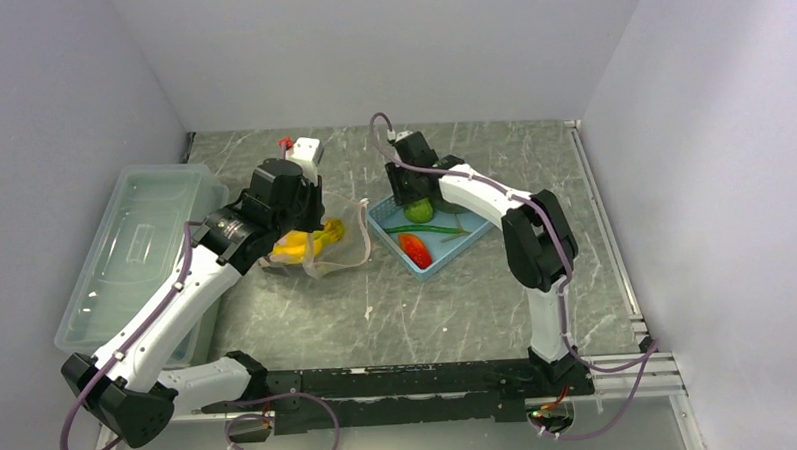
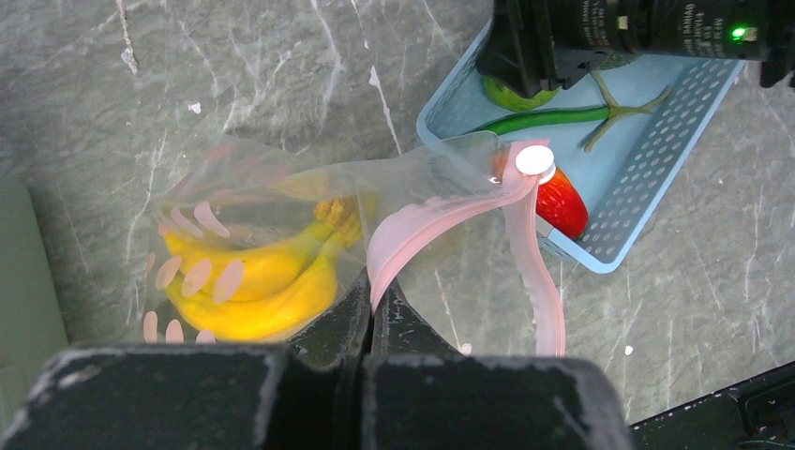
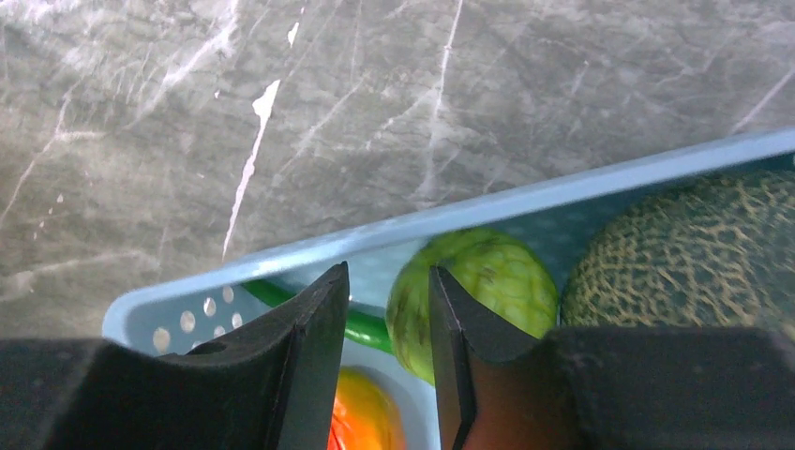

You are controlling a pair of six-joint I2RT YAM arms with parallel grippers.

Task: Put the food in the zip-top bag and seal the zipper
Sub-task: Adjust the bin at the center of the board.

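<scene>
The clear zip-top bag (image 2: 281, 216) lies left of the basket with yellow bananas (image 2: 253, 281) inside; it also shows in the top view (image 1: 340, 249). Its pink zipper (image 2: 441, 211) curls open, white slider at the far end. My left gripper (image 2: 373, 295) is shut on the pink strip; in the top view it (image 1: 296, 217) sits over the bag. My right gripper (image 3: 387, 272) is open and empty above the basket, just left of the lime-green fruit (image 3: 487, 277). Dark green fruit (image 3: 694, 253), red-orange fruit (image 3: 370, 412) and thin green vegetable (image 3: 361, 323) lie there too. The eggplant is out of view.
The light-blue basket (image 1: 451, 255) sits mid-table, right of the bag. A large translucent bin (image 1: 125, 255) stands at the left edge. White walls enclose the back and sides. The right arm (image 1: 535, 240) reaches over the basket from the right.
</scene>
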